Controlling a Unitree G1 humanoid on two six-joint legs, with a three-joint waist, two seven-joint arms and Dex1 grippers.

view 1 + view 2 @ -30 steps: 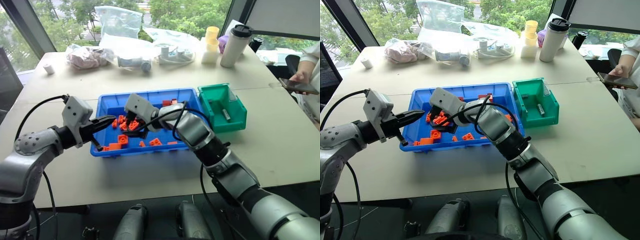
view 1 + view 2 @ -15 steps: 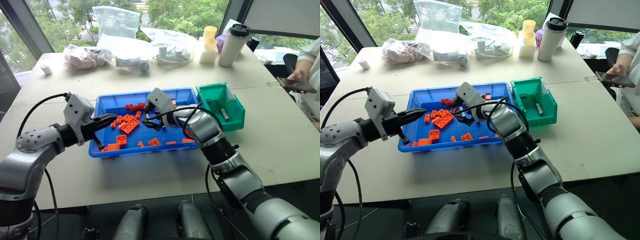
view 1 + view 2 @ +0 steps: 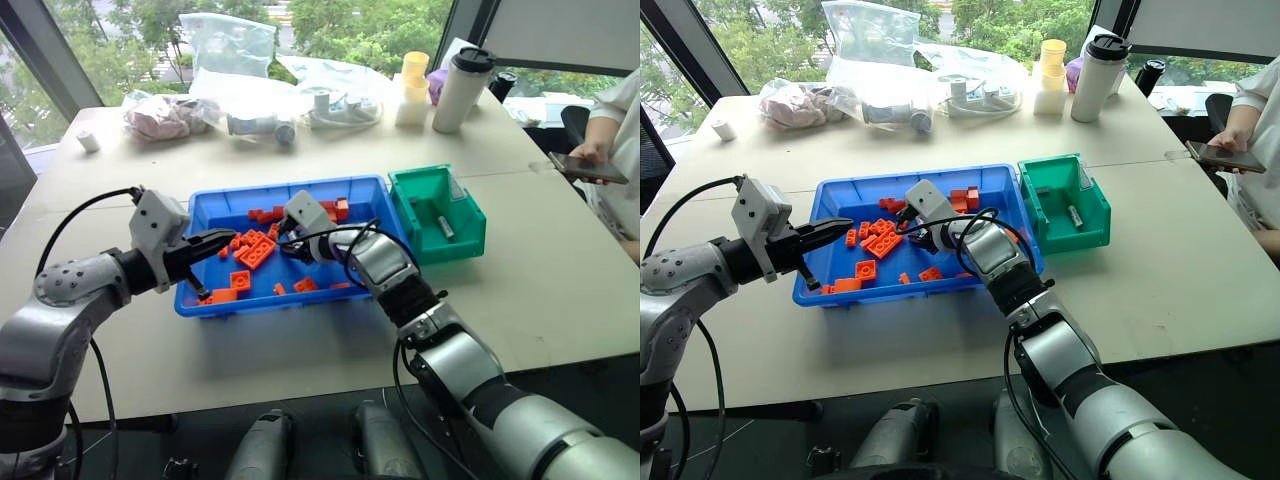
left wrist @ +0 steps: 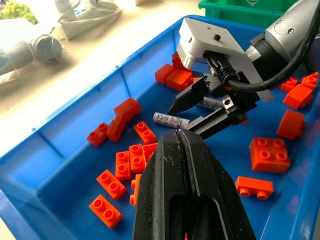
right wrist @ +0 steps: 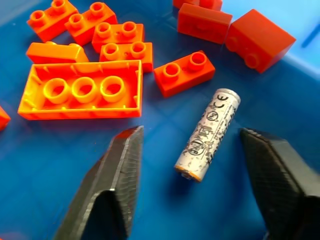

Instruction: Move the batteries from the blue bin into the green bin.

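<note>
The right end effector (image 5: 200, 165) is down in the blue bin (image 3: 225, 208), its fingers apart with a battery (image 5: 207, 134) lying between them, not touching; orange bricks (image 5: 82, 95) lie near; the left end effector (image 4: 179, 137) has its fingers together at the bin's nine o'clock side; the green bin (image 3: 437, 213) sits at three o'clock.

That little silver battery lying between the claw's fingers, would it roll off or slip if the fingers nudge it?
Probably. The battery is a smooth round cylinder lying flat on the blue bin floor, so a sideways nudge could roll it. Its glossy wrap looks slippery. The right claw stands open astride it, which should trap it.
</note>
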